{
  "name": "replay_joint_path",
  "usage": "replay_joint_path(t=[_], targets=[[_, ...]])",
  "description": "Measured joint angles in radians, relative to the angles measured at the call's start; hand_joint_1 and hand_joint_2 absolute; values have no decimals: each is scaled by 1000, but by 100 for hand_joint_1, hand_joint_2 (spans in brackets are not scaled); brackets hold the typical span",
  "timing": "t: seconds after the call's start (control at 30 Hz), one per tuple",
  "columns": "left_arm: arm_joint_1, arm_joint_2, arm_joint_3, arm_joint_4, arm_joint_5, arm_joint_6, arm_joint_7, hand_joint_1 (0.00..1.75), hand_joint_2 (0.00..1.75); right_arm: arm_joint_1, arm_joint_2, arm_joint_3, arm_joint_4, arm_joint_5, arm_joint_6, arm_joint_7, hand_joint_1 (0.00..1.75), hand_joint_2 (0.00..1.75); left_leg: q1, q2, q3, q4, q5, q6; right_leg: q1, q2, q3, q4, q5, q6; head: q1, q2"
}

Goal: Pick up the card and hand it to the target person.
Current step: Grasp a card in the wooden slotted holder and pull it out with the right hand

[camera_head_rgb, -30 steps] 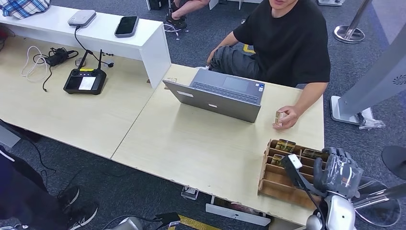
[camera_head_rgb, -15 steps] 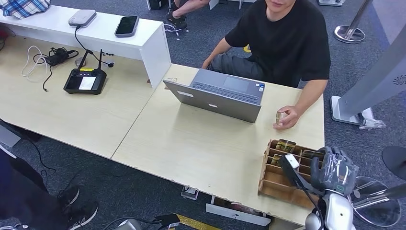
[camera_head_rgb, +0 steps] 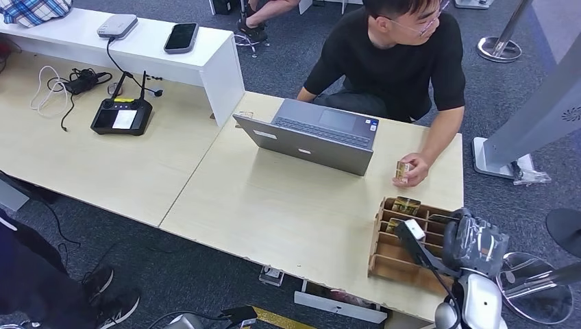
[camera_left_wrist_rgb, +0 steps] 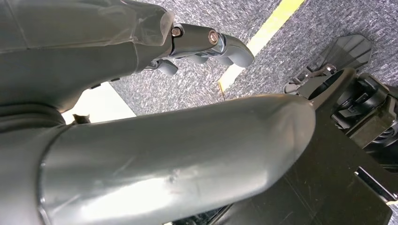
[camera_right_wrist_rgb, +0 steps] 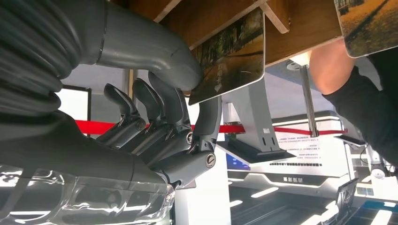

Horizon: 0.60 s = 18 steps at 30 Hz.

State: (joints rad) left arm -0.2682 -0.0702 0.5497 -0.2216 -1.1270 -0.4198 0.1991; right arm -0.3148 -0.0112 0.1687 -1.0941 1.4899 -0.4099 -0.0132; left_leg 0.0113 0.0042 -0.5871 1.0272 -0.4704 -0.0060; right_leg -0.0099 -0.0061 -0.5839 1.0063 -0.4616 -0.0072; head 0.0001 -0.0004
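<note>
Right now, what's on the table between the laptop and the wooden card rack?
In the head view, nothing: only bare tabletop lies between the laptop and the wooden card rack. The person's hand, holding a small card, rests off to the side.

The laptop (camera_head_rgb: 316,134) sits in the middle of the table (camera_head_rgb: 274,205). The card rack (camera_head_rgb: 404,243) is at the near right corner. The person (camera_head_rgb: 394,58) sits behind the table.

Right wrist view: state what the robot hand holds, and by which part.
The right robot hand pinches a card by one corner, between thumb and finger; the card stands in the wooden rack.
</note>
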Motion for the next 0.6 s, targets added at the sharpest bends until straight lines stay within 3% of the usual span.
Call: replay_joint_path(t=[0.6], targets=[[12,15,0,0,18,0,-3,0,0,24,-30,19,-60,-123,43,-42,175,175,0,0,0,0,0,0,0,0,0,0,0,0,0,0]])
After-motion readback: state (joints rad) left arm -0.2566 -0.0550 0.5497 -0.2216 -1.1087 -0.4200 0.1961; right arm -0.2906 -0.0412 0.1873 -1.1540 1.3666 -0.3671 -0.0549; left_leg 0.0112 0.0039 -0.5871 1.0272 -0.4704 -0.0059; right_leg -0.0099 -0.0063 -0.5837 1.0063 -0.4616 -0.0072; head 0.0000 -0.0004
